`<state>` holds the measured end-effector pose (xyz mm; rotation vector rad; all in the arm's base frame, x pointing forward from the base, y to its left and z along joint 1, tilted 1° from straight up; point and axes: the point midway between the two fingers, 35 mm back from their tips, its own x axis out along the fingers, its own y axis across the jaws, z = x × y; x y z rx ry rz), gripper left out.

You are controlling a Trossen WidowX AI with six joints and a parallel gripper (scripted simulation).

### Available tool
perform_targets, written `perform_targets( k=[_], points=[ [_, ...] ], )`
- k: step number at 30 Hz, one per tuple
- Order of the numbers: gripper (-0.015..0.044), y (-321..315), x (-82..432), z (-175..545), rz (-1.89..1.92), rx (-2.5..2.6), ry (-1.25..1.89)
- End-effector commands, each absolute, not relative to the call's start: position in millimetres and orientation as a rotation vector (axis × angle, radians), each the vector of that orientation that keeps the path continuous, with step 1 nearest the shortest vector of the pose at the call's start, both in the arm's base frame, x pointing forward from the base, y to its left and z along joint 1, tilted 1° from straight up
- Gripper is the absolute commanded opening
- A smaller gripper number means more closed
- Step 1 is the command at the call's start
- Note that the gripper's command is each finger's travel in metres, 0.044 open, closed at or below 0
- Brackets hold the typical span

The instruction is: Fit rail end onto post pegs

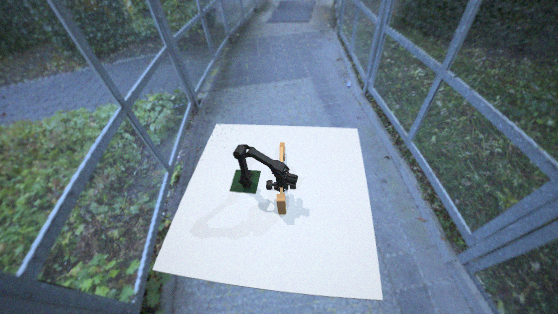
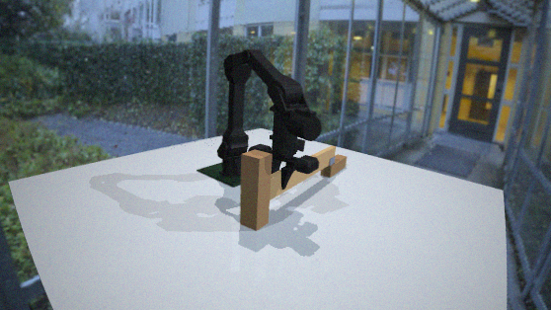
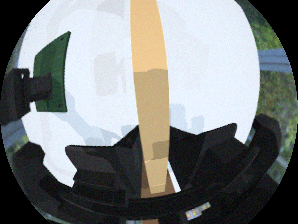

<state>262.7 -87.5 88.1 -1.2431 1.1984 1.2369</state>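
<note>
The long light wooden rail point(image 1: 282, 149) point(image 2: 318, 160) point(image 3: 150, 50) runs from the footboard block point(image 2: 334, 168) to the upright post point(image 1: 281, 204) point(image 2: 255, 193). Its far end sits at the block's grey bracket point(image 2: 332, 161). Its near end is off the table and looks about level, at or very close to the post's inner face. My gripper point(image 1: 282, 189) point(image 2: 279, 179) point(image 3: 149, 126) points down and is shut on the rail a short way from the post, one finger on each side. The pegs and holes are hidden, so how deep the pegs sit cannot be told.
The arm's base stands on a dark green plate point(image 1: 251, 188) point(image 2: 213, 171) point(image 3: 57, 85) to the left of the rail. The post stands close beside the fingers. The white table top point(image 1: 320, 260) point(image 2: 395, 247) bears the shadows of arm and rail.
</note>
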Motion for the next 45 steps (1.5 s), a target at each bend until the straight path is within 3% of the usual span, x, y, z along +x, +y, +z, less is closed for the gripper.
perform_targets(
  k=[1, 44, 45],
  points=[
    [0.0, -90.7, 264.1, 87.6, 1.227, -1.255, 1.202],
    [0.0, -100.1, 264.5, 89.3, 1.227, -1.256, 1.202],
    [0.0026, -97.8, 263.4, 87.9, 1.231, -1.25, 1.202]
  ],
)
